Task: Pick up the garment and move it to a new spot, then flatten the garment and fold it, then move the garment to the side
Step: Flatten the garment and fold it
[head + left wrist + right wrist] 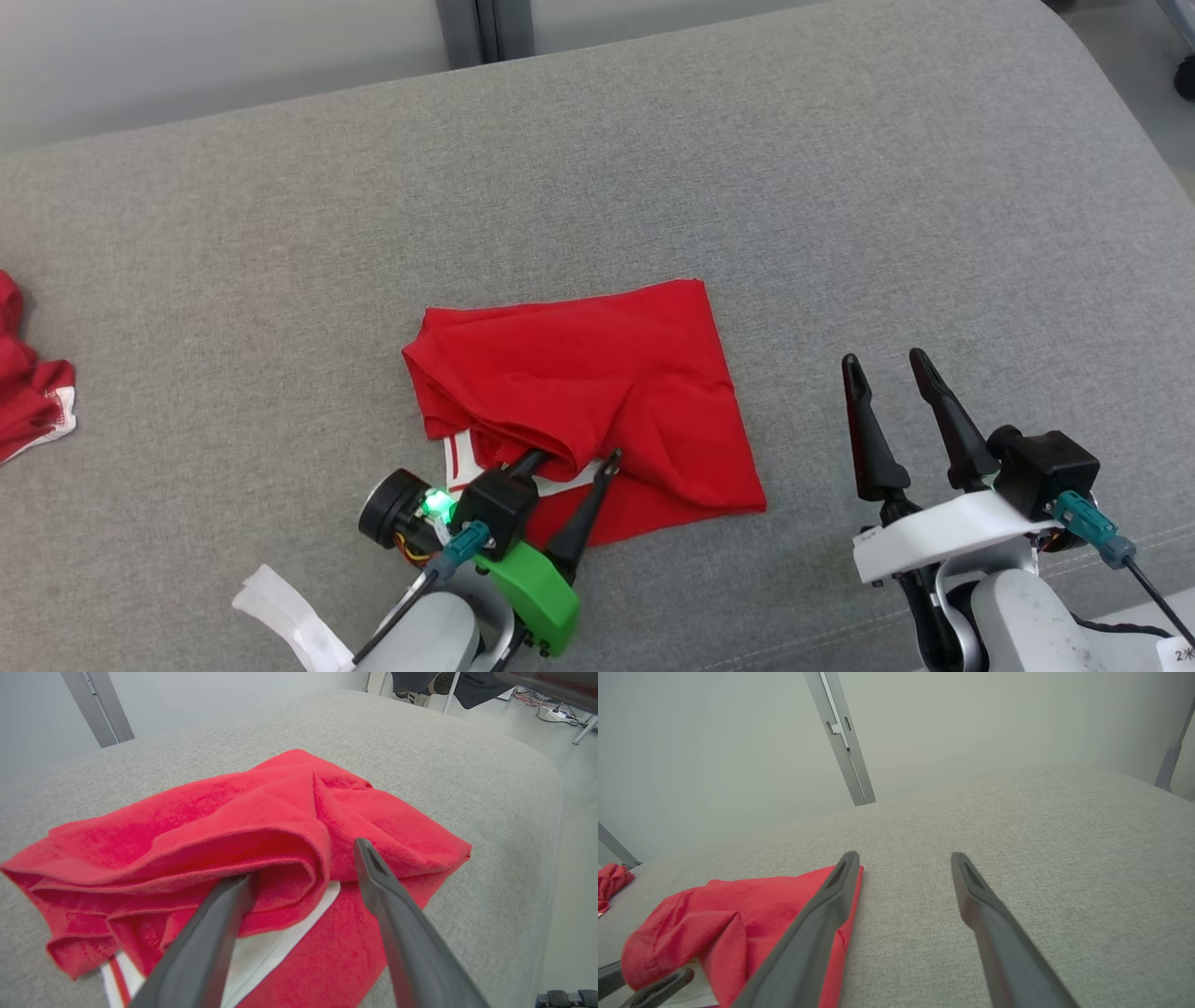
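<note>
The red garment [597, 373] lies folded and rumpled on the grey padded surface, with a white trim showing at its near edge. My left gripper [574, 459] is at that near edge, jaws apart around a raised fold. In the left wrist view one of the left gripper's [303, 863] fingers [219, 924] is tucked under the fold of the garment [261, 807] and the other rests outside it. My right gripper [884, 359] stands open over bare surface to the right of the garment, holding nothing. The right wrist view has the right gripper [904, 856] beside the garment [738, 905].
A second red cloth [28, 392] with a white hem lies at the far left edge of the grey surface [653, 168]. A white tag [280, 607] hangs by my left forearm. A grey metal post [476, 28] stands behind the surface's far edge.
</note>
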